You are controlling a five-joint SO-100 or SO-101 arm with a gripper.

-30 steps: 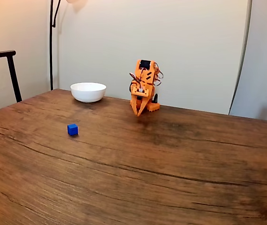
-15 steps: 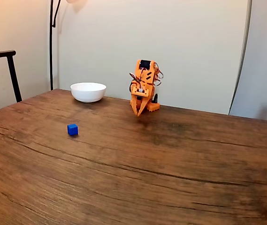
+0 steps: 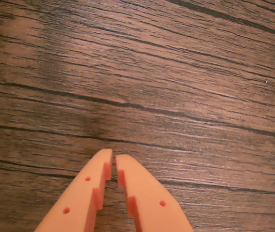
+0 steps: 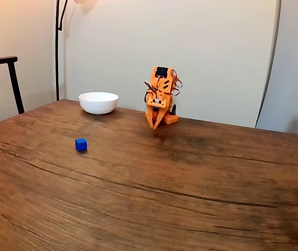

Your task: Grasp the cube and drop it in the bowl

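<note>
The tiny bright-blue cube (image 4: 81,144) rests on the wooden table, left of centre in the fixed view. The white bowl (image 4: 98,102) stands further back near the table's far edge. My orange arm is folded at the back of the table, to the right of the bowl, with the gripper (image 4: 155,125) pointing down just above the wood, well away from the cube. In the wrist view the gripper (image 3: 113,158) enters from the bottom edge, its two orange fingers nearly touching with nothing between them, over bare wood grain.
A dark chair back (image 4: 2,83) stands beyond the table's left edge. A thin black lamp pole (image 4: 57,47) rises behind the bowl. The wooden table (image 4: 190,188) spreads wide in front of the arm.
</note>
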